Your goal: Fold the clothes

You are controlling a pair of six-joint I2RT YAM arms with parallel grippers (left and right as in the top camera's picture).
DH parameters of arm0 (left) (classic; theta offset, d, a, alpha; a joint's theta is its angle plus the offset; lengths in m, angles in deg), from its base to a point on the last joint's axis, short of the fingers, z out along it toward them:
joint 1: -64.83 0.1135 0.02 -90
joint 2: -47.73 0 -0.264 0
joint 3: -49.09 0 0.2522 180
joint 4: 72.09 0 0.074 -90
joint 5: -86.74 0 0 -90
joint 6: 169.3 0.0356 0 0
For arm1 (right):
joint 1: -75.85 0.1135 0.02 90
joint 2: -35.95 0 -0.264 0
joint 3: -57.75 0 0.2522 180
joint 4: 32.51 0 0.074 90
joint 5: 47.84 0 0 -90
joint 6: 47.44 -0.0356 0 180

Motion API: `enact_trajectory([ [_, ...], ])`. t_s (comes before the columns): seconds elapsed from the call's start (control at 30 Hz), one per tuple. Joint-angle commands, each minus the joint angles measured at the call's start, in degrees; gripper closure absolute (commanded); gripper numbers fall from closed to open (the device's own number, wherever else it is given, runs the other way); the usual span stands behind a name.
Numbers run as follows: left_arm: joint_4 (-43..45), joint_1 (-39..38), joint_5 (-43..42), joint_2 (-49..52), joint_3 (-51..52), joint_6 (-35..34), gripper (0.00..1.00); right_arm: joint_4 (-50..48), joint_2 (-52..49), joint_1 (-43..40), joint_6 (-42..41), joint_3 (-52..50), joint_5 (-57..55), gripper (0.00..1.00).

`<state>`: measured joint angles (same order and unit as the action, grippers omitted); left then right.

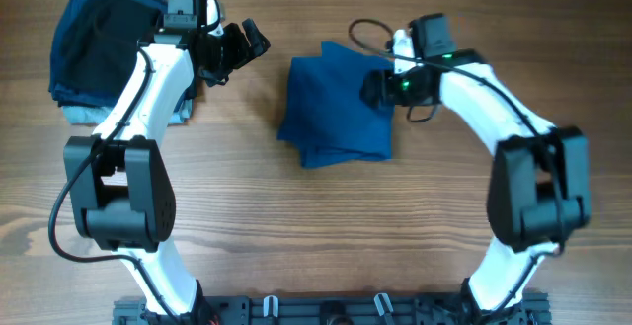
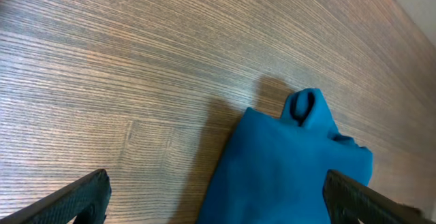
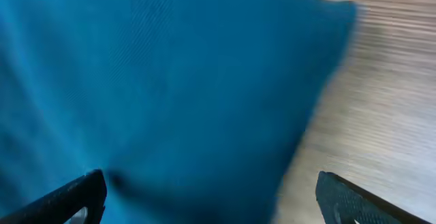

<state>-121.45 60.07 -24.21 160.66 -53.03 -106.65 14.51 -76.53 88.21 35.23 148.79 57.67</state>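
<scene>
The medium-blue shirt (image 1: 334,108) lies folded into a compact, roughly square bundle at the table's middle. It also shows in the left wrist view (image 2: 293,163) with a small loop of cloth at its top, and it fills the right wrist view (image 3: 170,81). My left gripper (image 1: 237,48) is open and empty, to the left of the shirt and apart from it. My right gripper (image 1: 380,86) is open, close over the shirt's right upper edge, holding nothing.
A stack of folded garments sits at the far left: a black one (image 1: 104,43) on top of a pale grey-blue one (image 1: 89,113). Bare wooden table (image 1: 316,226) lies in front of the shirt.
</scene>
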Motion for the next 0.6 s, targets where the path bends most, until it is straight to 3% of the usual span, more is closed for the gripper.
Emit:
enact_trajectory([
  [0.0,0.07,0.15,-0.87,-1.99,-0.48,0.09,0.00,-0.74,-3.19,2.78,-1.86,0.02,-8.44,0.01],
  [0.07,0.07,0.15,-0.87,-1.99,-0.48,0.09,0.00,-0.61,-3.32,2.95,-1.86,0.02,-8.70,0.01],
  [0.1,0.07,0.15,-0.87,-1.99,-0.48,0.09,0.00,-0.59,-3.34,2.84,-2.01,0.02,-8.72,0.05],
  [0.17,0.07,0.15,-0.87,-1.99,-0.48,0.09,0.00,0.74,-3.34,2.27,-5.14,0.02,-10.54,0.40],
  [0.23,0.04,0.15,-0.87,-1.99,-0.48,0.09,0.00,2.19,-3.34,1.25,-5.84,0.00,-12.79,0.88],
  [0.27,0.07,0.15,-0.87,-1.99,-0.48,0.09,0.00,2.62,-3.34,0.68,-6.16,0.00,-12.81,0.96],
  [0.37,0.04,0.15,-0.87,-1.99,-0.48,0.09,0.00,3.43,-3.37,-1.36,-5.70,-0.15,-13.22,0.95],
  [0.43,0.04,0.15,-0.87,-1.99,-0.48,0.09,0.00,2.86,-3.43,-2.78,-3.21,-1.62,-15.04,0.77],
  [0.57,0.07,0.15,-0.87,-1.99,-0.48,0.09,0.00,-1.77,-3.69,-4.22,1.22,-6.12,-16.22,0.62],
])
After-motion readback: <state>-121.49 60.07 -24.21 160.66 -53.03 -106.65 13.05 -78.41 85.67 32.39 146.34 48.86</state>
